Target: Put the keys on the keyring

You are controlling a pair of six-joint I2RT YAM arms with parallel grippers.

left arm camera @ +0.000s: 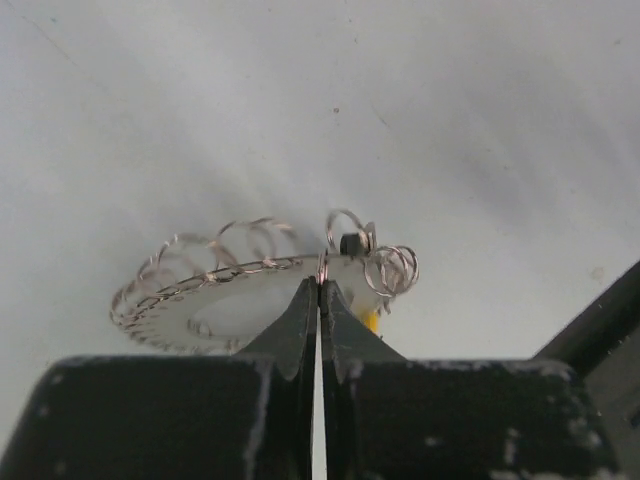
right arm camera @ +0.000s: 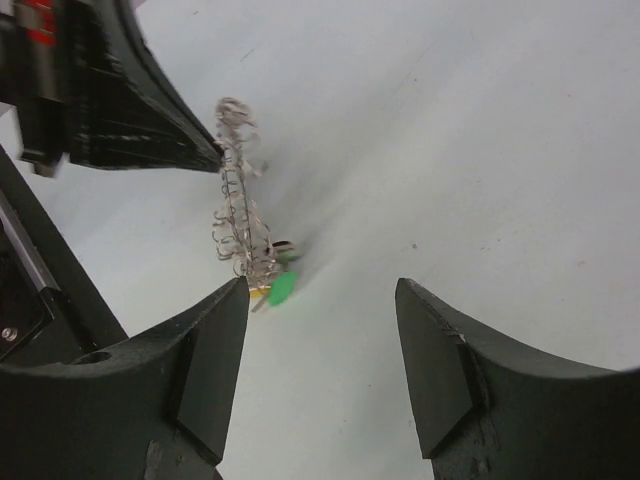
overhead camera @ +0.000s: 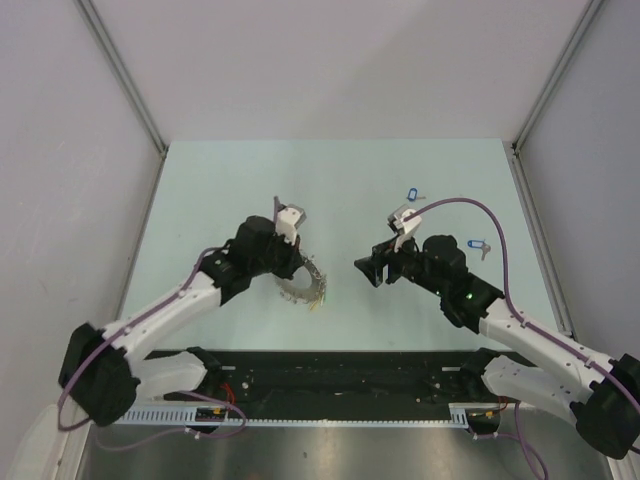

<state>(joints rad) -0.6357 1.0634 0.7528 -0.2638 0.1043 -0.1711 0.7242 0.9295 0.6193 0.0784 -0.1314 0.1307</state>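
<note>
The keyring (overhead camera: 306,285) is a large silver ring fringed with small wire loops, with a few coloured tags at one end, left of the table's middle. My left gripper (overhead camera: 296,270) is shut on its wire rim; in the left wrist view the closed tips (left arm camera: 321,285) pinch the wire, and the keyring (left arm camera: 200,300) stands tilted up off the table. My right gripper (overhead camera: 366,270) is open and empty, pointing left at the ring from a short distance. Its wrist view shows the keyring (right arm camera: 240,220) edge-on beyond the gripper (right arm camera: 320,300). Two blue-tagged keys (overhead camera: 411,195) (overhead camera: 478,243) lie loose on the table at the right.
A green tag (right arm camera: 282,288) and a yellow tag (left arm camera: 371,320) hang at the ring's lower edge. The pale table (overhead camera: 330,170) is bounded by grey walls on three sides. A black rail (overhead camera: 340,375) runs along the near edge between the arm bases.
</note>
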